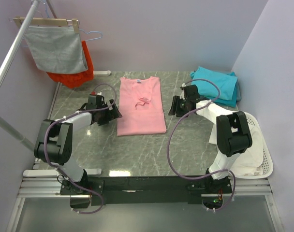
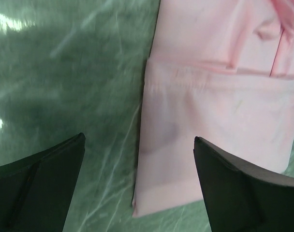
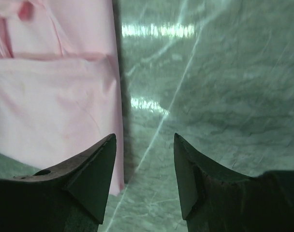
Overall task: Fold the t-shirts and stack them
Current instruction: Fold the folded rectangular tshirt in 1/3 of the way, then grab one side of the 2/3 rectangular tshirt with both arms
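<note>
The pink t-shirt (image 1: 141,105) lies folded on the table (image 1: 137,152), with the teal t-shirts (image 1: 217,84) piled at the far right. The left gripper (image 1: 116,112) and right gripper (image 1: 172,106) sit just beside its long edges, both spread and empty.

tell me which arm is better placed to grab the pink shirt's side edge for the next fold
Probably left. The left tool is wide open, with the edge of the pink shirt inside its opening. The right tool is narrower, and its gap sits mostly over bare table beside the shirt.
</note>
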Controlling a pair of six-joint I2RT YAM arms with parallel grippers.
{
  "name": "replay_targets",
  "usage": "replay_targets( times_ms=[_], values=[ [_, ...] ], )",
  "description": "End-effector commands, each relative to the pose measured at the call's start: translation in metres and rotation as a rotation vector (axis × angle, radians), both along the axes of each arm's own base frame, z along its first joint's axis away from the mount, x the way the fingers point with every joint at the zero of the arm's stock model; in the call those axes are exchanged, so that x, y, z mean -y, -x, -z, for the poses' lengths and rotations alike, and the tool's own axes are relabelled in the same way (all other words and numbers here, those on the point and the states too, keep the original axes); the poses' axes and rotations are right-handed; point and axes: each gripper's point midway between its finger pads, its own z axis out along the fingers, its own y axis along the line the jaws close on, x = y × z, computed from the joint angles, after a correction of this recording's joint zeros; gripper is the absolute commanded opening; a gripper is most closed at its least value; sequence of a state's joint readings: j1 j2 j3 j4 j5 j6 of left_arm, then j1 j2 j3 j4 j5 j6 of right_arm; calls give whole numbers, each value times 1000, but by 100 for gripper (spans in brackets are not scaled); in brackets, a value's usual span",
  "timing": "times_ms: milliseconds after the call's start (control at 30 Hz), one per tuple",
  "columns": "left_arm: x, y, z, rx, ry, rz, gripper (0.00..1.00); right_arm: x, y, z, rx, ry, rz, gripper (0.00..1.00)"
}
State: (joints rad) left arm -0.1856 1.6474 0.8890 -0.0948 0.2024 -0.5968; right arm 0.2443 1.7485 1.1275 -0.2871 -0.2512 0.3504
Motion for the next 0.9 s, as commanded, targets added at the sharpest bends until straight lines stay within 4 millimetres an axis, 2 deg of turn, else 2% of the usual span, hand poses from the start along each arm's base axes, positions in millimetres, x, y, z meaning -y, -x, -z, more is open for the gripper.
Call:
replay_targets(
  times_ms=[0, 67, 100, 133, 233, 267, 300, 333, 467, 700, 867],
  values=[
    [7, 16, -21, 40, 51, 26, 99, -8, 14, -15, 16, -61, -35, 58],
    [7, 33, -13, 19, 65, 31, 99, -12, 24, -8, -11, -91, -52, 59],
    [9, 38, -19, 31, 83, 42, 99, -14, 28, -6, -20, -99, -57, 59],
    [10, 50, -12, 8, 95, 49, 100, -17, 31, -7, -23, -120, -68, 59],
    [12, 66, -13, 4, 122, 69, 98, -20, 43, 0, -51, -149, -69, 59],
    [11, 76, -6, -18, 126, 70, 97, -22, 52, 5, -75, -172, -78, 59],
    [12, 78, -10, 1, 135, 73, 97, -23, 56, 6, -82, -183, -81, 59],
    [13, 86, -5, -15, 150, 78, 96, -26, 57, 6, -77, -201, -91, 59],
    [18, 99, -2, -14, 196, 91, 94, -34, 75, 15, -127, -249, -106, 59],
    [27, 96, 3, 39, 259, 103, 90, -41, 84, 31, -167, -248, -112, 59],
    [34, 87, 6, 48, 289, 124, 71, -54, 84, 43, -204, -245, -112, 59]
  ],
)
